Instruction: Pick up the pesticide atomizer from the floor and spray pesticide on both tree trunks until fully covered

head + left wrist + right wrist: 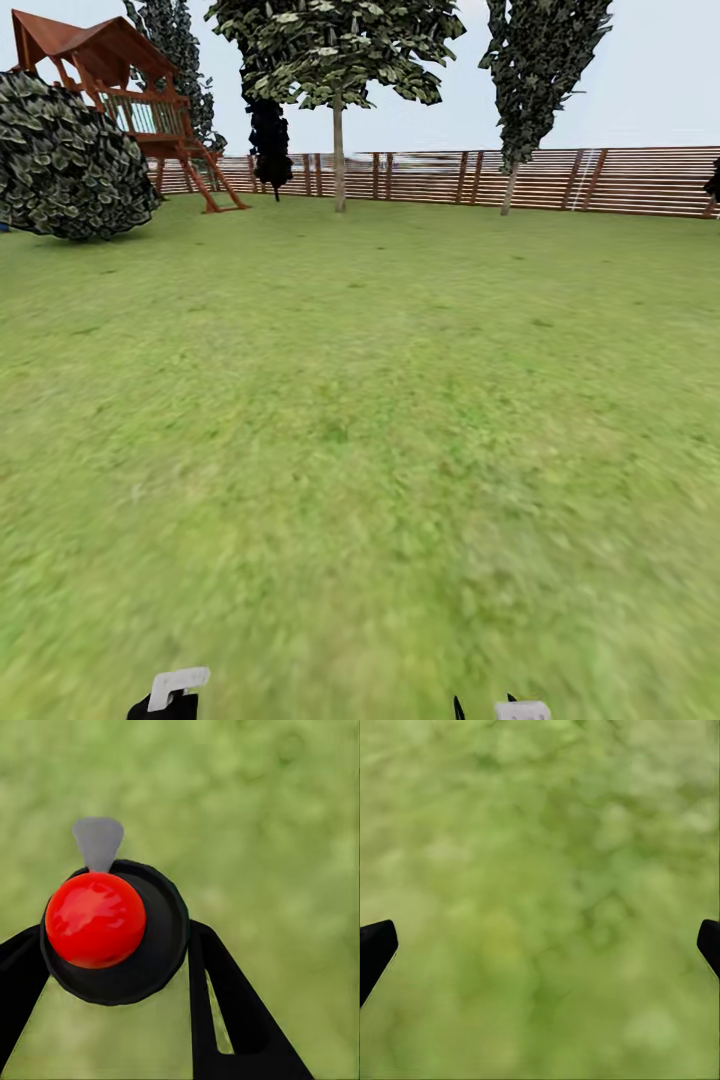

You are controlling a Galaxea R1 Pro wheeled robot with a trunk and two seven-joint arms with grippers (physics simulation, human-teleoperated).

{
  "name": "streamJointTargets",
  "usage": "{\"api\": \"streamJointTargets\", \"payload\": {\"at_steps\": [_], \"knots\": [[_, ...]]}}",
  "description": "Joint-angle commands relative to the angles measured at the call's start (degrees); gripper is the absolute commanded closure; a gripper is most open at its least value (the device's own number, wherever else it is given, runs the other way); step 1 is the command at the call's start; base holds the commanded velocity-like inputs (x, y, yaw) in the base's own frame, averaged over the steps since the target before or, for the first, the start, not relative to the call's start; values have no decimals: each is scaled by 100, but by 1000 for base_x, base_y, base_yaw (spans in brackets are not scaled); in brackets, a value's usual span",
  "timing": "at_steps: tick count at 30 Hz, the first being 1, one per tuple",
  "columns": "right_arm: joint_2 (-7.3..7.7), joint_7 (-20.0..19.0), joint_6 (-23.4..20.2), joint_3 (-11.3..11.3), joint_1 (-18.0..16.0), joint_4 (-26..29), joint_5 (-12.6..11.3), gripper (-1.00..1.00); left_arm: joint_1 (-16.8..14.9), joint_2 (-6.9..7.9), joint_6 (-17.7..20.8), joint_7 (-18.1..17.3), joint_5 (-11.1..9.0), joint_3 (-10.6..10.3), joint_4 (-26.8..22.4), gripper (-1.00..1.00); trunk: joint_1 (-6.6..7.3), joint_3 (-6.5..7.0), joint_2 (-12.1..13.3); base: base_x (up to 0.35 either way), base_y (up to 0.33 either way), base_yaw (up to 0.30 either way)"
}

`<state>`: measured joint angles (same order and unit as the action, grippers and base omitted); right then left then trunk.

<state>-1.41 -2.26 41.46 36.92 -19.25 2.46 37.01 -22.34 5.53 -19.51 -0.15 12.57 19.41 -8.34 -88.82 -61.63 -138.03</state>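
A mottled green grass floor point(360, 420) runs to a brown slatted wooden fence point(560, 180). Our left gripper point(112, 967) is clenched on the black, red-capped pesticide atomizer point(96, 919), carried for spraying. Our right gripper point(540, 945) hangs released, fingers apart. Grey-brown tree trunks point(339, 160) stand far ahead.

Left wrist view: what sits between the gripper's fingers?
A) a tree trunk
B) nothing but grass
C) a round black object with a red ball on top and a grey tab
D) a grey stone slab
C: the black fingers flank a round black object with a red ball and a grey tab, above blurry grass.
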Motion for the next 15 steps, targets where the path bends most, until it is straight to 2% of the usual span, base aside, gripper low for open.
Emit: {"api": "streamJointTargets", "payload": {"at_steps": [1, 15], "knots": [[0, 2, -2, 0, 0, 0, 0, -100, 0, 0, 0, -3, 0, 1, -1, 100, 0, 0, 0, 339, 0, 0], [0, -1, 0, 0, 0, 0, 0, -100, 0, 0, 0, -3, 0, 1, -1, 100, 0, 0, 0, 339, 0, 0]]}}
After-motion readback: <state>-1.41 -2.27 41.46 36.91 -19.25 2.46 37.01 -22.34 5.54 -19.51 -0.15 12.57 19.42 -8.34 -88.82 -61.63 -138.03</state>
